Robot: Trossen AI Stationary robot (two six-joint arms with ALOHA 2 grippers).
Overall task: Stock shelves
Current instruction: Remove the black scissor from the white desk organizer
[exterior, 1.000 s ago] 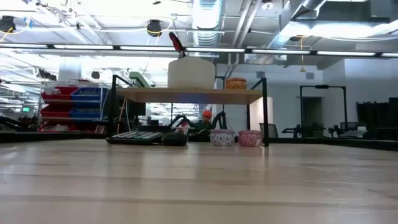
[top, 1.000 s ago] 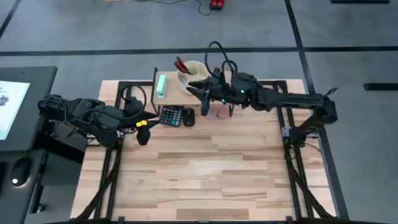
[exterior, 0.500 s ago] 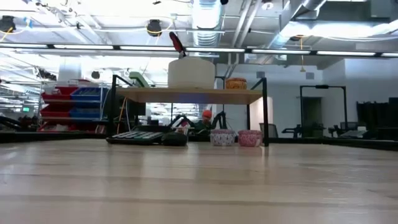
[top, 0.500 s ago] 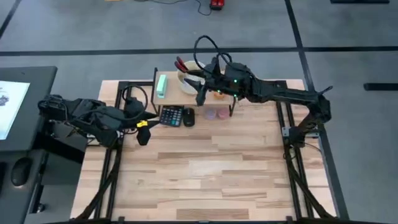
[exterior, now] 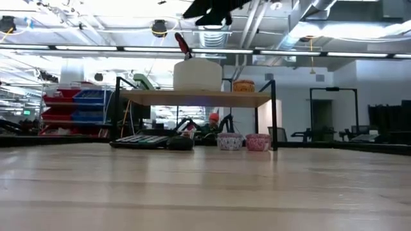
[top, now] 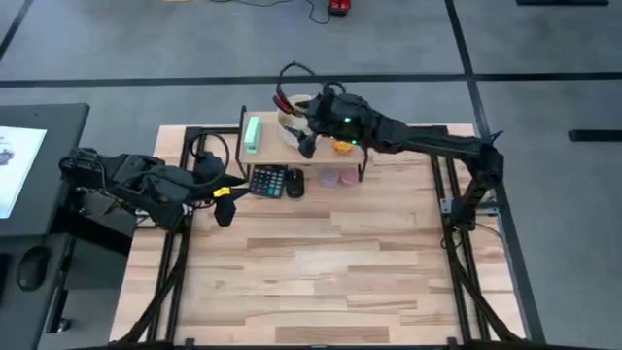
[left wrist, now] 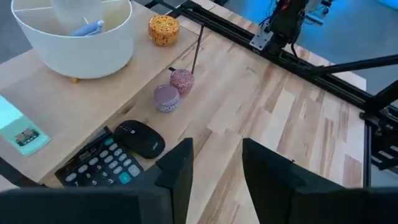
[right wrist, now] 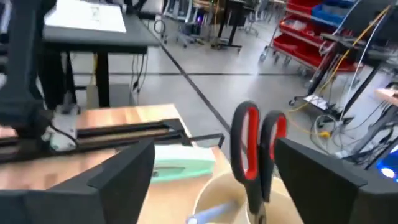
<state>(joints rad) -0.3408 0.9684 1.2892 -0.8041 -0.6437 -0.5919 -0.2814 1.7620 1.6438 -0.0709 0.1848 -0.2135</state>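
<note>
The shelves (top: 267, 154) stand at the table's far middle, a plank on black legs (exterior: 275, 115). On top sit a white bowl (exterior: 197, 76) holding red-handled scissors (right wrist: 254, 149), a green block (top: 253, 133) and an orange cup (top: 342, 147). My right gripper (top: 304, 137) hovers open above the bowl; in its wrist view the scissors' handles show between its fingers, untouched. My left gripper (top: 224, 211) waits open at the table's left, near the calculator (top: 266, 181).
Under the shelf, on the tabletop, lie the calculator, a black mouse (top: 294, 183) and two pink cups (top: 338, 179). Black frame rails (top: 452, 224) run along the table's sides. The wide near half of the tabletop (top: 321, 282) is bare wood.
My right gripper has moved from above the shelf's right part toward the table's far left and now hangs over the white bowl. The orange cup, earlier hidden under the arm in the high view, now shows on the shelf top.
</note>
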